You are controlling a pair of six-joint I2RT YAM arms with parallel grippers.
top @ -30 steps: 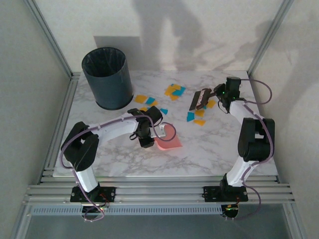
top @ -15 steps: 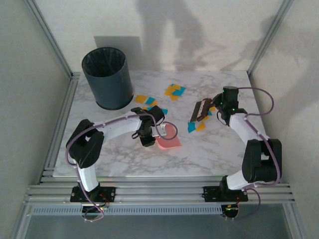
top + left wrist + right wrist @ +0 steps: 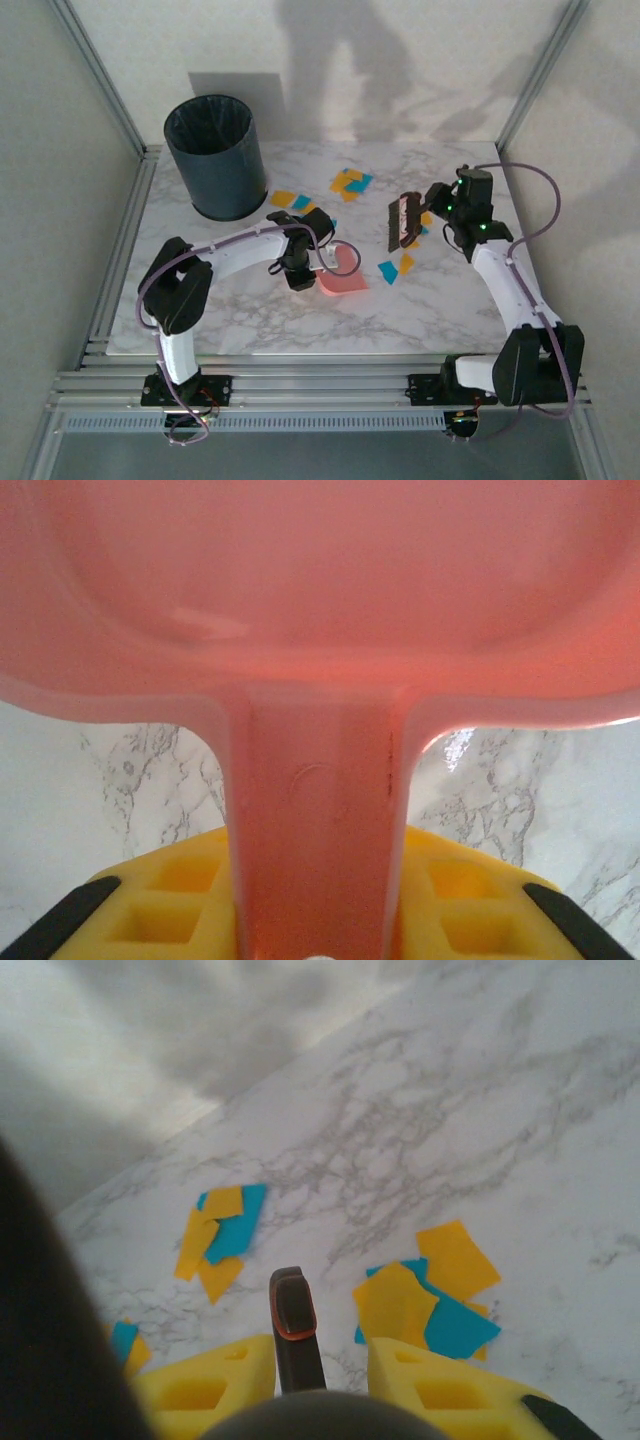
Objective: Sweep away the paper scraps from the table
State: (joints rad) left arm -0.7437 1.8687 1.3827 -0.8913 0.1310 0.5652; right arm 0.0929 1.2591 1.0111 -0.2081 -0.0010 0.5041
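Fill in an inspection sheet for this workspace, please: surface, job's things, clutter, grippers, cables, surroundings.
Surface: table, white marble with grey veins.
Job's things: paper scraps, orange and teal, in several loose clusters on the far half.
Clutter: dark bin, upright, far left corner.
Grippers: left gripper shut on the pink dustpan handle; right gripper shut on the brush handle.
Cables: purple cables loop along both arms.
Surroundings: white walls, aluminium rails.

The dustpan [image 3: 320, 600] is cut off at top and sides — in the right wrist view a dark blur [image 3: 40, 1310] hides the table [image 3: 500, 1110] at left
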